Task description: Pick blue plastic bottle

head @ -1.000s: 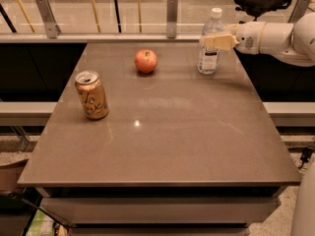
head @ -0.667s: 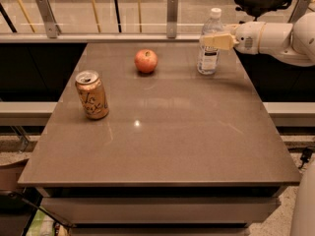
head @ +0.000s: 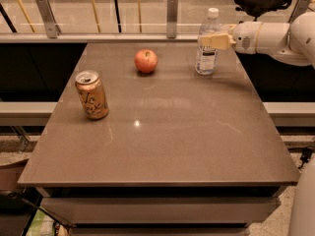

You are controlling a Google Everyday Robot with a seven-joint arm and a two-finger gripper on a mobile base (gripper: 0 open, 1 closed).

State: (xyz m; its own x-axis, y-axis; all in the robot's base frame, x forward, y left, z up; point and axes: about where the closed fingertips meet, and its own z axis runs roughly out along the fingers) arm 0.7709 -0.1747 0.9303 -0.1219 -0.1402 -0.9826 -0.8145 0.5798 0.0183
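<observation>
Blue plastic bottle (head: pixel 205 61), gripper (head: pixel 205 41) at shoulder

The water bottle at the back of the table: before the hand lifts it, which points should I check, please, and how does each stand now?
1. The bottle stands upright on the table: ok.
2. The cap is on the bottle: ok.
3. The hand is at the bottle's upper part, below the cap: ok.
4. The hand holds the bottle firmly: cannot tell.
5. The apple and the can stand well apart from the bottle: ok.
</observation>
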